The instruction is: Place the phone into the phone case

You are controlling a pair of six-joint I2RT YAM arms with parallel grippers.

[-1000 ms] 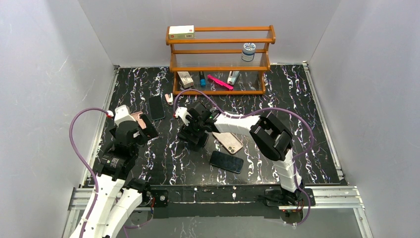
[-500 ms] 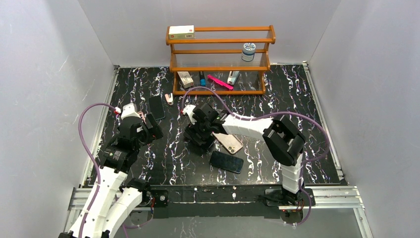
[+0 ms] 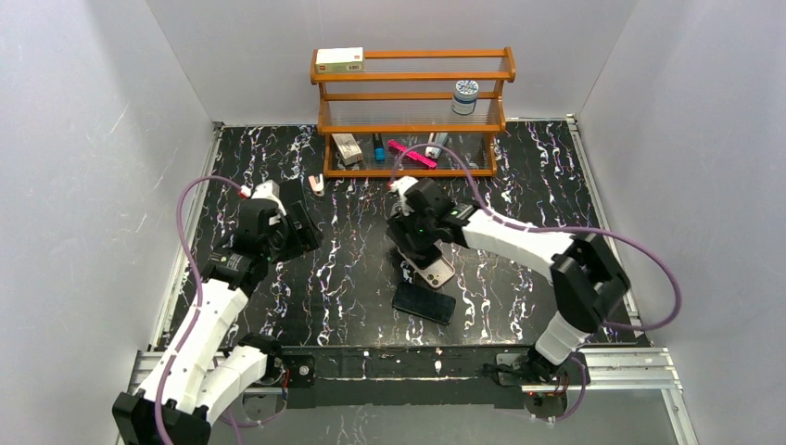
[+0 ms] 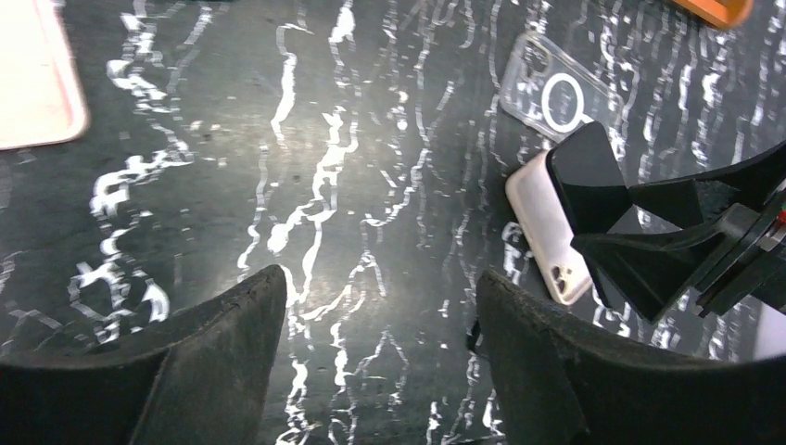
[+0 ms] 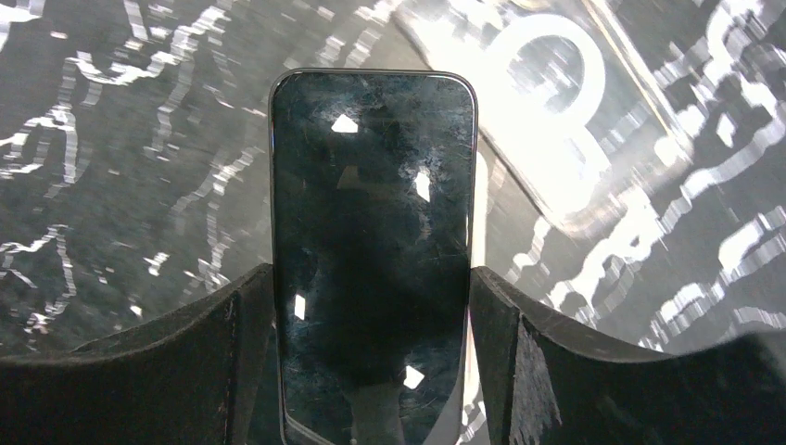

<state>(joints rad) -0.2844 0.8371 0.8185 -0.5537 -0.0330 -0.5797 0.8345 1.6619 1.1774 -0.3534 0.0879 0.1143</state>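
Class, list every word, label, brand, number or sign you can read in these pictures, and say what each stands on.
Nothing is legible in any view.
White box on the shelf's top tier: red label, too small to read.
Round tin on the middle tier: print too blurred to read.
Clear case: a ring mark, no letters.
The phone: dark screen, no writing.

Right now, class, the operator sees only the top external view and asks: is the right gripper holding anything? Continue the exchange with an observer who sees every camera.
Observer: Yes, the right gripper is shut on a dark phone, shown in its wrist view.
Operator: Where is the case?
Observer: A clear case with a white ring lies on the table beyond that phone's far end.
Operator: And the other arm?
Observer: The left gripper is open, holding nothing.
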